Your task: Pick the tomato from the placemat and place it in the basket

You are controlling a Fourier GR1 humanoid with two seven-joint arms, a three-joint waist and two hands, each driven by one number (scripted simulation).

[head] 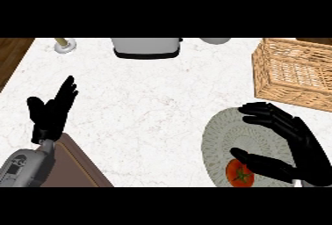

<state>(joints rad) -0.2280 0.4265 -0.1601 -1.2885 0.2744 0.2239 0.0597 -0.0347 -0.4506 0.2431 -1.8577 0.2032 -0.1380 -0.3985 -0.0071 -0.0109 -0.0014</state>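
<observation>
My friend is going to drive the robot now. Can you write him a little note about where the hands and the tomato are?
Right hand: open, over the round grey placemat, thumb just above the tomato; nothing gripped yet.
Left hand: open, fingers up, resting at the left side.
Tomato: lying on the placemat's lower part, near the view's bottom edge.
Basket: wicker, at the upper right, beyond the placemat.
Done: right hand is at the tomato.
Left: close on the tomato, lift it, carry it to the basket, let go.

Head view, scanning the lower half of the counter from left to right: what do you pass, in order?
Left hand, open and resting with fingers up → brown board at the lower edge → bare marble counter → round grey placemat → tomato on it → right hand, open over the placemat.
</observation>
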